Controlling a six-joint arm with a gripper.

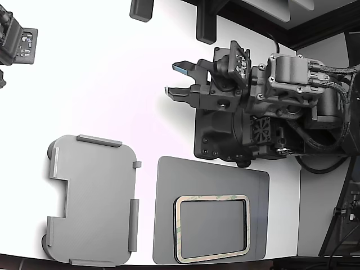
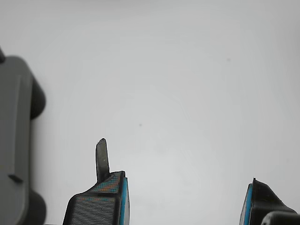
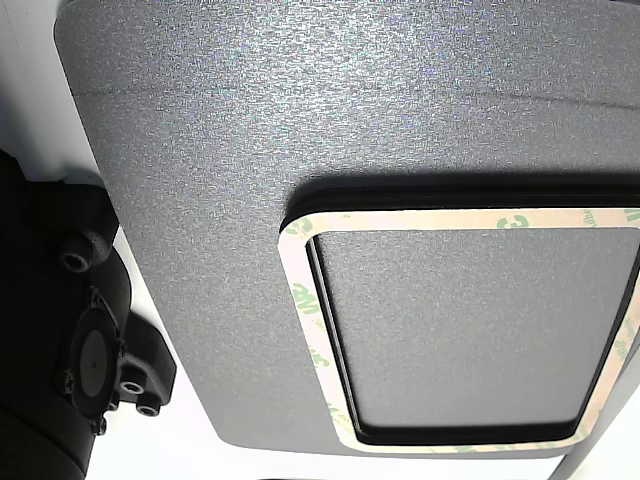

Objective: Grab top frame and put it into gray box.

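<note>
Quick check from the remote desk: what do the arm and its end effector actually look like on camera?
The arm is a dark gray to black blocky housing with visible screws, a small fan grille, and black braided cables trailing off. The end effector has two black ribbed fingers edged in blue, one ending in a thin metal tip.

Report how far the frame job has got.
Nothing looks done yet: the top frame lies on the dark mat, and the gray box holds nothing. The pincer is open, empty, over bare table. Grabbing and placing remain.
</note>
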